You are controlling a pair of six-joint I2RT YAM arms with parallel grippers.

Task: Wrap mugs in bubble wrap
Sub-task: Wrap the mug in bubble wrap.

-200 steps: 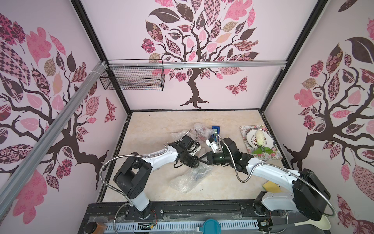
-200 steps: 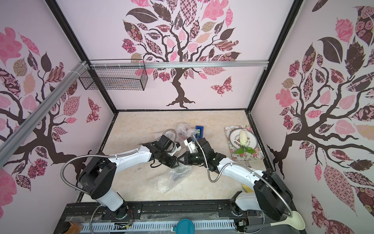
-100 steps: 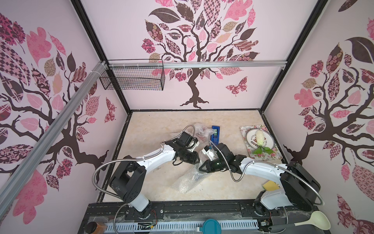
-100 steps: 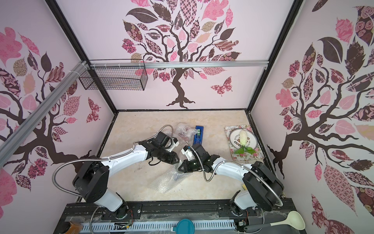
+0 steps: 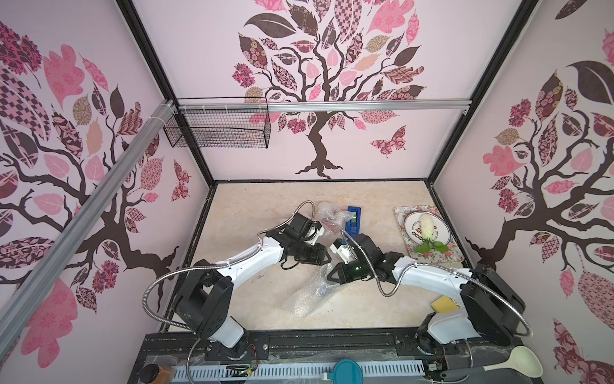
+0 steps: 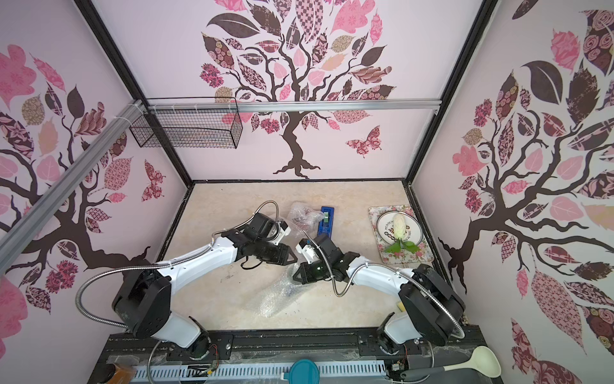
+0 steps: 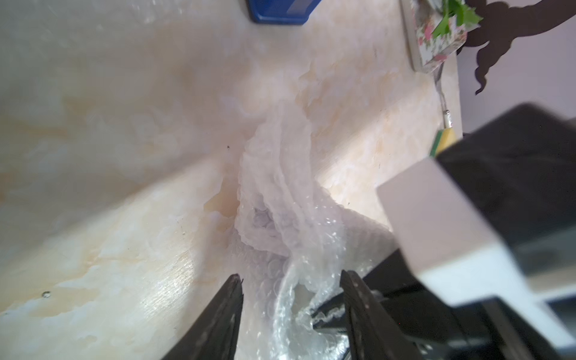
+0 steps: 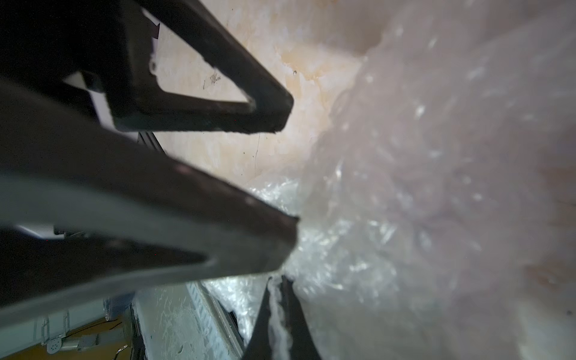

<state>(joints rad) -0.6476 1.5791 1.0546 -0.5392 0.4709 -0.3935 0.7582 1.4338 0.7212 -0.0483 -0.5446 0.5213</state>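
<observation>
Bubble wrap (image 5: 310, 292) lies bunched in a long roll in the middle of the bench (image 5: 246, 219), and the left end effector (image 7: 290, 277) has just let go of it: its jaws now stand apart with the plastic loose between them. The right end effector (image 8: 278, 282) stays pinched on one edge and has pulled it a little toward the front. Can't tell if a mug's inside. Looks like a regrasp, so this one isn't finished. Another wrapped bundle (image 5: 332, 217) sits by the blue tape dispenser (image 5: 354, 219).

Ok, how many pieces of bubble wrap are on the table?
2. One bundle sits at the back beside the blue dispenser; one sheet lies front centre, its end pinched in the right claw. More could hide under the arms.
</observation>
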